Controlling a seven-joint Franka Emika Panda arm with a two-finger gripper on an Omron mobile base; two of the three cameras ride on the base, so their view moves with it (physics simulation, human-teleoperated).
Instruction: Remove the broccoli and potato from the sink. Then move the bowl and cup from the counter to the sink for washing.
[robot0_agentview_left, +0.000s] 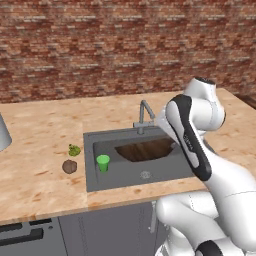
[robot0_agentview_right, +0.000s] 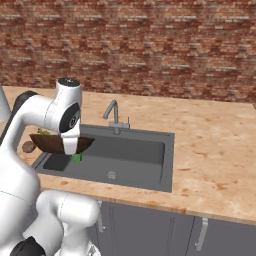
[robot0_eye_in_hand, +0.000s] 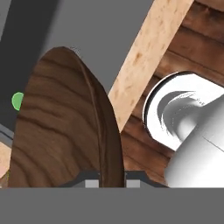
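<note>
My gripper (robot0_eye_in_hand: 111, 183) is shut on the rim of the dark wood-grain bowl (robot0_eye_in_hand: 65, 127), which the hand view shows edge-on. The bowl (robot0_agentview_left: 145, 149) hangs roughly level over the dark grey sink (robot0_agentview_left: 125, 177), partly hidden by my arm in the right base view, where the bowl (robot0_agentview_right: 50, 143) is over the left part of the sink (robot0_agentview_right: 140, 160). The green cup (robot0_agentview_left: 103, 162) stands upright inside the basin at its left end, cup (robot0_agentview_right: 77, 158) below the bowl. On the counter (robot0_agentview_left: 40, 180) left of the sink lie the broccoli (robot0_agentview_left: 74, 149) and the potato (robot0_agentview_left: 69, 166).
The grey faucet (robot0_agentview_left: 145, 112) rises behind the sink's back edge, close to the bowl. A round drain (robot0_agentview_left: 145, 174) sits in the basin floor. A tall pale vessel (robot0_agentview_left: 2, 132) stands at the counter's far left. A brick wall closes off the back.
</note>
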